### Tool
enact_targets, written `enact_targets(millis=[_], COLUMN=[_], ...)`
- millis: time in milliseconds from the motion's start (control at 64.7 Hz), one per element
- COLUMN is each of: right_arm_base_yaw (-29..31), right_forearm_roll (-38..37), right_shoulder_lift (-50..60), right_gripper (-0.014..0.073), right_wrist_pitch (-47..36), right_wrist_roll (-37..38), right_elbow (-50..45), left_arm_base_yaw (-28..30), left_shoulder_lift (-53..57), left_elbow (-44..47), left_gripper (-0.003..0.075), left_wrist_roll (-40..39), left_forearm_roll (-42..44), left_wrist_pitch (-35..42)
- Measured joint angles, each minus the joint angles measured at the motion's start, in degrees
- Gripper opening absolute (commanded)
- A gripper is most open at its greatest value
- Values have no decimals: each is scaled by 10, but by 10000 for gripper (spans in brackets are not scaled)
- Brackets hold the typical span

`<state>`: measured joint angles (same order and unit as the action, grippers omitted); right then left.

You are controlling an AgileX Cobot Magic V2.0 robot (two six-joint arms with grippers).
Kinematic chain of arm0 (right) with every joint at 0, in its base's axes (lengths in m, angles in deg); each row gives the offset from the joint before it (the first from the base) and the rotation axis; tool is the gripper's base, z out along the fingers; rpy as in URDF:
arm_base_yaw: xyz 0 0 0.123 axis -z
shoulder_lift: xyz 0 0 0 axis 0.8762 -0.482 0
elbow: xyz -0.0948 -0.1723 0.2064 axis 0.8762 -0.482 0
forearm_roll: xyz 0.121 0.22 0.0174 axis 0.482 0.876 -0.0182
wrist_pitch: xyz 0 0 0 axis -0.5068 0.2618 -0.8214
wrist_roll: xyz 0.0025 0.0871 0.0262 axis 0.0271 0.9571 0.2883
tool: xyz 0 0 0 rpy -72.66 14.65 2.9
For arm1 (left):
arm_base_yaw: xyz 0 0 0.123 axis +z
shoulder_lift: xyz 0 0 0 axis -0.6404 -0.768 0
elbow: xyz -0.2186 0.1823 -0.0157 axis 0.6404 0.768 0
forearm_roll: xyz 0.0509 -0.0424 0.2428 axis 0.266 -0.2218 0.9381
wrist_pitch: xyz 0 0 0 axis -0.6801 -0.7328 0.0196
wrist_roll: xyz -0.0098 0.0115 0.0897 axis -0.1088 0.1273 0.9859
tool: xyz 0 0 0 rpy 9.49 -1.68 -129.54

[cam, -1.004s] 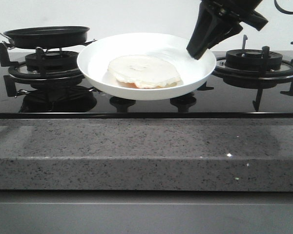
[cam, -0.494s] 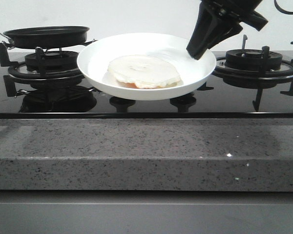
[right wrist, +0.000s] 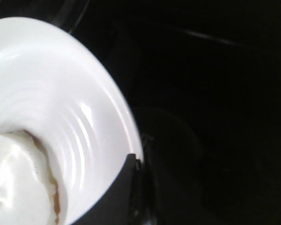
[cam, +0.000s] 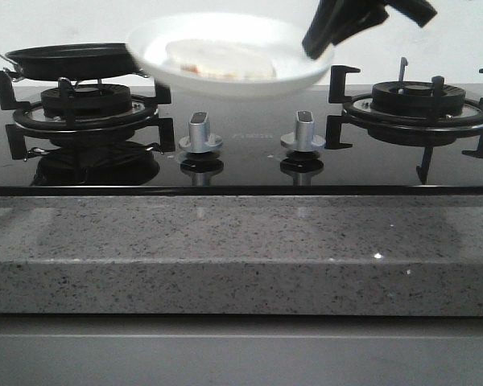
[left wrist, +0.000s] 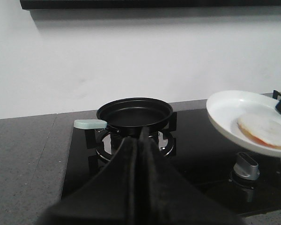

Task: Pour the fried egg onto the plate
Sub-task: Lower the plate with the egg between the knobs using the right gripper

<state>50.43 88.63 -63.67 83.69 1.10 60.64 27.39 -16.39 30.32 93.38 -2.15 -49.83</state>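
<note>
- Fried egg (cam: 220,59), a flat pale whitish disc with an orange-tan edge, lies inside the shallow round glossy white plate (cam: 306,79), inward from the rim spot that the right jaws pinch.
- Right gripper (cam: 320,42), black and angled down from above, has its jaws clenched on the plate's rim; the right wrist view shows a dark finger (right wrist: 117,197) lapping over the white edge, with the egg just beyond it on the dish floor.
- Held this way, the plate hangs in the air above the glossy black glass cooktop (cam: 241,157), clear of the burners; in the left wrist view it sits tilted, the egg resting toward its lower side.
- Beneath the plate, below the right jaws, two silver control knobs (cam: 200,133) stand upright on the cooktop.
- Beside the right jaws on the outer side is a black cast-iron burner grate (cam: 419,108), bare on top.
- Left gripper (left wrist: 141,136) has its black fingers pressed together, jaws clenched on nothing.
- Just past the left jaws' tips, a round black frying pan (left wrist: 134,112) sits on its own burner grate, its pale mint-green handle (left wrist: 90,123) sticking out sideways; the pan's inside is bare.
- Farthest out, beyond both pairs of jaws, rises a plain white wall (left wrist: 140,51).
- Nearest the front camera runs a speckled grey stone counter edge (cam: 241,257).
</note>
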Motion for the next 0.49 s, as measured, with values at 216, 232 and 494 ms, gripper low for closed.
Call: enact_targets(millis=[216,232,494], right_arm_base_yaw=[29,31,34], right_forearm_roll=[0,-1,-64], right_shoulder_lift=[-96,-102,-166], right_gripper=[-57,-57,-57], right_wrist_pitch=[11,13,68], right_wrist_roll=[25,27,48], right_elbow=[129,136,177], left_arm_base_yaw=[0,0,0], left_shoulder_lift=[0,0,0], left_elbow=[0,0,0], left_gripper=[-19,-19,-19], left_wrist_roll=[-1,-1,-1], left_forearm_roll=[-1,-1,-1], left_wrist_pitch=[0,0,0])
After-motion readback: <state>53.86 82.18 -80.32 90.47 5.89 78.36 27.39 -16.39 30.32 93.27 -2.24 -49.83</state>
